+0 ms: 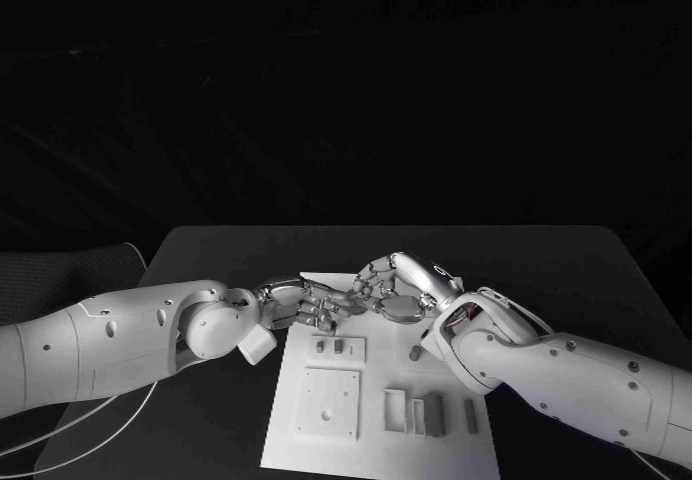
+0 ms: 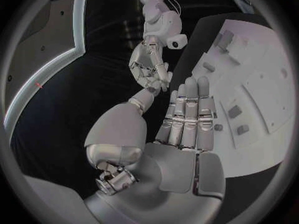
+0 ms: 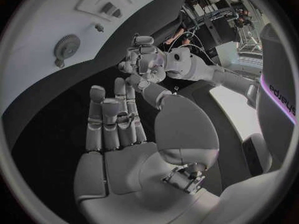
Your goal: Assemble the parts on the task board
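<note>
Presently on the black table (image 1: 577, 260): one white task board (image 1: 325, 445), lying at 6 o'clock in the head view and running up to the centre.

Parts: two small grey pieces (image 1: 330, 347) standing in a raised block near the board's far end; a row of upright grey pieces (image 1: 433, 413) at the board's 4 o'clock; a flat square plate (image 1: 329, 402) at its 8 o'clock; a gear-shaped piece (image 3: 64, 47) on the board in the right wrist view.

Left hand (image 1: 300, 303): above the board's far edge, fingers straight and side by side, holding nothing.

Right hand (image 1: 400, 288): at 3 o'clock of the left, fingertips nearly touching it, fingers extended, thumb apart, empty.
</note>
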Action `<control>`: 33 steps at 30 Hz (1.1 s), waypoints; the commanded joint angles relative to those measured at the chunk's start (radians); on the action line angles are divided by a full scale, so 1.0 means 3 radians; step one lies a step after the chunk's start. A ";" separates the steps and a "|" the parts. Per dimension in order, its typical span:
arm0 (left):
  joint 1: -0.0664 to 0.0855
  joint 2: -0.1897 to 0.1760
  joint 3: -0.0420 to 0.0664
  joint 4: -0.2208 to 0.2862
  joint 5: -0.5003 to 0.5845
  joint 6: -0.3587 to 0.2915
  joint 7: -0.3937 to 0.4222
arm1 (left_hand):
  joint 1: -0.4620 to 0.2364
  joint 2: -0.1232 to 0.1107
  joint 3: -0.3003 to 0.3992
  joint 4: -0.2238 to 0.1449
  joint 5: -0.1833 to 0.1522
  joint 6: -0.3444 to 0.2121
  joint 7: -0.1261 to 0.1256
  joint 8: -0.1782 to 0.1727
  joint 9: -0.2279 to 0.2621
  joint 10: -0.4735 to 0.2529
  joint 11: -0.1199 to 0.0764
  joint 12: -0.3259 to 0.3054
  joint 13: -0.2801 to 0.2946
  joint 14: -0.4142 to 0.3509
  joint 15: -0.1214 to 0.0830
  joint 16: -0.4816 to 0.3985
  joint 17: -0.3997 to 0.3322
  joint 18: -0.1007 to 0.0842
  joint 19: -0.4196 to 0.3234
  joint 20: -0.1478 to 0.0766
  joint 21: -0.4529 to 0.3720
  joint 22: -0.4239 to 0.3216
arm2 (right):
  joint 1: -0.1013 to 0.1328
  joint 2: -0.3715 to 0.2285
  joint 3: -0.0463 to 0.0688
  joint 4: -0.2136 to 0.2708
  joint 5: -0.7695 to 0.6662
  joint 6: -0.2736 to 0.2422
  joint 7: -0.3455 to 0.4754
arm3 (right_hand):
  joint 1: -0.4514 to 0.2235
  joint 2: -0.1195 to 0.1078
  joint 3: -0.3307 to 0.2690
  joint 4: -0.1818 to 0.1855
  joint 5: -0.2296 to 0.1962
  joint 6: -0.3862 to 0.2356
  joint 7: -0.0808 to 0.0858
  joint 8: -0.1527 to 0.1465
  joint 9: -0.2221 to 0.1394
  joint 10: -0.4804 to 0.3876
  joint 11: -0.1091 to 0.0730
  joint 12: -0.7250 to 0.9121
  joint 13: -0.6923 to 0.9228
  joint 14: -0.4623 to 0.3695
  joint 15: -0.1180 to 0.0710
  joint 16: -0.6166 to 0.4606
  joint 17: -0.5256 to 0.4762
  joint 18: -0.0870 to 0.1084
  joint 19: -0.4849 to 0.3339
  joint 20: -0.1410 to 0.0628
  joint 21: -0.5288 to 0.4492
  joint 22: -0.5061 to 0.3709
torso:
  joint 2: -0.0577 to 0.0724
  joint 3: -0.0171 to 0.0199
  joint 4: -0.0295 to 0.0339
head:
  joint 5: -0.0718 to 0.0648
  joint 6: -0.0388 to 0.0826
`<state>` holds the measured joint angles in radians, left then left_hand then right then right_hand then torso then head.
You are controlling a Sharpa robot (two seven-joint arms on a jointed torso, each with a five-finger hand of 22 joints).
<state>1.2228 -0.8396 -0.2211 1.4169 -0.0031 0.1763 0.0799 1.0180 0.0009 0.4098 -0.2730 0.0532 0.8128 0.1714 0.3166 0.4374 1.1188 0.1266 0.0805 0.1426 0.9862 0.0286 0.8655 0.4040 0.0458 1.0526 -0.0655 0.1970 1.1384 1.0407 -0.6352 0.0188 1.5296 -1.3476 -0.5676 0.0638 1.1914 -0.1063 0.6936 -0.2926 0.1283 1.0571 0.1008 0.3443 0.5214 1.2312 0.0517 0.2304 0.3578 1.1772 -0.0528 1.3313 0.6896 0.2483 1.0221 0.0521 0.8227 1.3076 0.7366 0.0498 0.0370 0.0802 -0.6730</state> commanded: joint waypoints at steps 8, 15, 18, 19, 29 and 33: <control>0.0005 0.0013 0.0002 0.0015 -0.0020 0.0042 0.0049 | -0.0034 0.0013 -0.0002 0.0020 -0.0014 0.0029 -0.0007 0.0014 0.0000 0.0048 0.0000 0.0012 -0.0013 -0.0003 -0.0001 -0.0018 0.0016 0.0027 0.0014 -0.0009 -0.0022 0.0015 | -0.0001 0.0018 0.0003 -0.0019 0.0010 0.0057 0.0028 | -0.0013 0.0037 0.0006 0.0000 0.0012 0.0010 0.0003 0.0015 0.0004 0.0007 0.0002 0.0003 0.0003 0.0003 -0.0015 0.0023 0.0004 0.0045 0.0006 -0.0023 0.0020 0.0064 | 0.0000 -0.0001 0.0000 | -0.0001 -0.0006; 0.0005 0.0016 0.0002 0.0022 -0.0020 0.0080 0.0046 | -0.0063 0.0048 -0.0011 0.0036 -0.0013 0.0033 -0.0009 0.0012 -0.0002 0.0062 -0.0003 0.0005 -0.0020 -0.0007 -0.0002 -0.0023 0.0025 0.0026 0.0010 -0.0012 -0.0028 0.0022 | -0.0001 0.0024 0.0003 -0.0015 0.0011 0.0060 0.0030 | -0.0014 0.0038 0.0005 0.0000 0.0012 0.0009 0.0004 0.0014 0.0004 0.0006 0.0002 0.0002 0.0003 0.0003 -0.0015 0.0023 0.0005 0.0045 0.0007 -0.0024 0.0020 0.0065 | 0.0000 0.0001 0.0000 | -0.0001 -0.0010; 0.0005 0.0018 0.0002 0.0021 -0.0020 0.0089 0.0044 | -0.0067 0.0070 -0.0008 0.0042 -0.0013 0.0034 -0.0009 0.0011 -0.0003 0.0068 -0.0004 0.0004 -0.0022 -0.0009 -0.0003 -0.0024 0.0029 0.0025 0.0009 -0.0013 -0.0030 0.0025 | -0.0001 0.0026 0.0003 -0.0008 0.0022 0.0062 0.0033 | -0.0014 0.0038 0.0005 0.0000 0.0012 0.0008 0.0004 0.0014 0.0005 0.0006 0.0002 0.0002 0.0003 0.0003 -0.0014 0.0024 0.0005 0.0045 0.0007 -0.0024 0.0020 0.0065 | 0.0000 0.0001 0.0000 | -0.0001 -0.0013; 0.0005 0.0020 0.0002 0.0021 -0.0020 0.0089 0.0043 | -0.0068 0.0075 -0.0008 0.0043 -0.0013 0.0034 -0.0009 0.0011 -0.0003 0.0069 -0.0004 0.0004 -0.0022 -0.0009 -0.0003 -0.0025 0.0030 0.0025 0.0008 -0.0013 -0.0031 0.0026 | -0.0001 0.0027 0.0003 -0.0006 0.0023 0.0064 0.0034 | -0.0014 0.0038 0.0005 0.0000 0.0012 0.0008 0.0004 0.0014 0.0005 0.0006 0.0002 0.0002 0.0003 0.0003 -0.0014 0.0024 0.0005 0.0045 0.0007 -0.0024 0.0020 0.0065 | 0.0000 0.0001 -0.0001 | -0.0001 -0.0014; 0.0005 0.0018 0.0003 0.0021 -0.0020 0.0092 0.0047 | -0.0111 0.0164 -0.0014 0.0081 -0.0013 0.0030 -0.0004 0.0001 -0.0009 0.0085 -0.0005 -0.0008 -0.0033 -0.0017 -0.0002 -0.0031 0.0046 0.0020 -0.0001 -0.0013 -0.0041 0.0039 | -0.0001 0.0025 0.0003 0.0001 0.0031 0.0082 0.0034 | -0.0016 0.0040 0.0003 0.0000 0.0012 0.0007 0.0004 0.0014 0.0006 0.0006 0.0003 0.0001 0.0003 0.0003 -0.0014 0.0024 0.0006 0.0045 0.0008 -0.0025 0.0021 0.0065 | 0.0000 0.0002 -0.0001 | 0.0001 -0.0018; 0.0005 0.0018 0.0003 0.0023 -0.0020 0.0098 0.0046 | -0.0114 0.0197 -0.0011 0.0088 -0.0013 0.0036 -0.0006 0.0003 -0.0009 0.0101 -0.0010 -0.0006 -0.0034 -0.0019 -0.0003 -0.0033 0.0052 0.0020 -0.0003 -0.0015 -0.0044 0.0044 | -0.0001 0.0031 0.0003 -0.0006 0.0032 0.0089 0.0030 | -0.0017 0.0041 0.0003 0.0000 0.0012 0.0007 0.0005 0.0013 0.0006 0.0006 0.0003 0.0000 0.0003 0.0004 -0.0014 0.0025 0.0006 0.0045 0.0008 -0.0025 0.0022 0.0065 | 0.0000 0.0002 -0.0001 | 0.0001 -0.0022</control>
<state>1.2229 -0.8358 -0.2209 1.4199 -0.0064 0.1844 0.0823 0.9842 0.0504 0.4051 -0.2525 0.0532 0.8164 0.1678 0.3166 0.4359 1.1440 0.1230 0.0804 0.1338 0.9862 0.0286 0.8597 0.4188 0.0379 1.0525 -0.0655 0.1892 1.1507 1.0407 -0.6276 0.0189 1.5274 -1.3397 -0.5568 0.0639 1.1871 -0.1027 0.6923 -0.2939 0.1278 1.0539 0.1005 0.3452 0.5219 1.2313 0.0517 0.2272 0.3571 1.1785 -0.0508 1.3359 0.6902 0.2486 1.0219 0.0524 0.8227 1.3074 0.7366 0.0502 0.0367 0.0802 -0.6787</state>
